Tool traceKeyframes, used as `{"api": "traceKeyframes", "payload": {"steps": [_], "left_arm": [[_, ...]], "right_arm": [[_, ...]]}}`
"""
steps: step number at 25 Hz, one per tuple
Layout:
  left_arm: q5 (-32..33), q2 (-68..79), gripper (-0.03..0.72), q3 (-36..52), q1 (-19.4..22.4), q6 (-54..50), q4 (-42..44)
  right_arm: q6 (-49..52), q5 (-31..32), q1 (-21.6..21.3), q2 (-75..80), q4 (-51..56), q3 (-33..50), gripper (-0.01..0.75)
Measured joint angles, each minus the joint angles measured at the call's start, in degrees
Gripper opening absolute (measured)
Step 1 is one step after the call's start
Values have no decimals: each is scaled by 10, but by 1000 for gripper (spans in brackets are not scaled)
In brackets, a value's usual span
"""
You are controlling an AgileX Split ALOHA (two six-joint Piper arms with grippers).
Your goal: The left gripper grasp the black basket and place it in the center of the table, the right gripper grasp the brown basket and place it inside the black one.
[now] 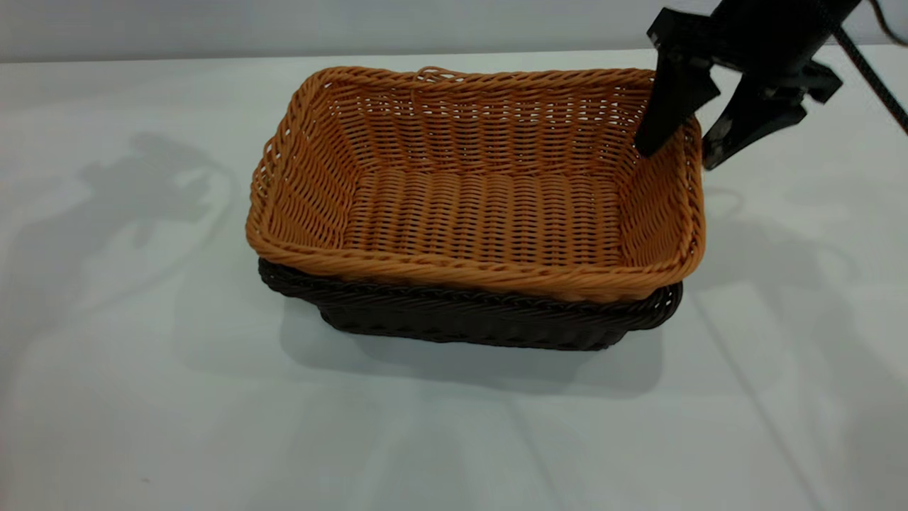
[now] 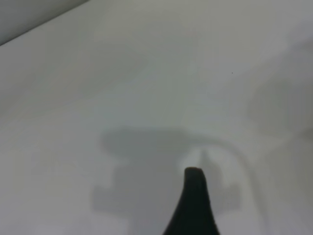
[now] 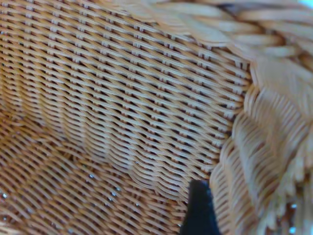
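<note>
So the brown basket [image 1: 482,191] is sitting nested inside the black basket [image 1: 468,319], right around the middle of the counter [image 1: 142,397]. Only the black one's rim and a strip of its near wall peek out from under the brown rim, and the brown one rides a bit high, so its braided rim stands clear above the black rim all the way along the near side. The little loose loop on the brown rim is on the far edge.

The right gripper [image 1: 681,149] is up at the far right corner of the brown basket, with its fingers spread apart and straddling the right-hand wall: one finger [image 1: 670,106] dips inside the basket against the inner face, the other [image 1: 745,128] hangs outside, just beside the rim. It's open and doesn't look clamped onto the wicker; there's a visible gap between the outer finger and the rim. The right wrist view is basically all orange-tan weave, the inner wall and the corner up close, with one dark fingertip [image 3: 199,208] right next to the wall.

The left gripper isn't in the exterior view at all. Its wrist view shows just one dark fingertip [image 2: 194,203] over bare white counter with the arm's shadow below it, and neither basket in sight. From that single tip there's no telling whether it's open or closed. Nothing appears between or on it.
</note>
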Motion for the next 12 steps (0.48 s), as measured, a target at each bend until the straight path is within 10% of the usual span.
{"api": "traceKeyframes", "payload": {"steps": [12], "left_arm": [[123,-205,547,0,0,-75,4]], "right_arm": [[70,75,0,-226,-58,-95,582]]}}
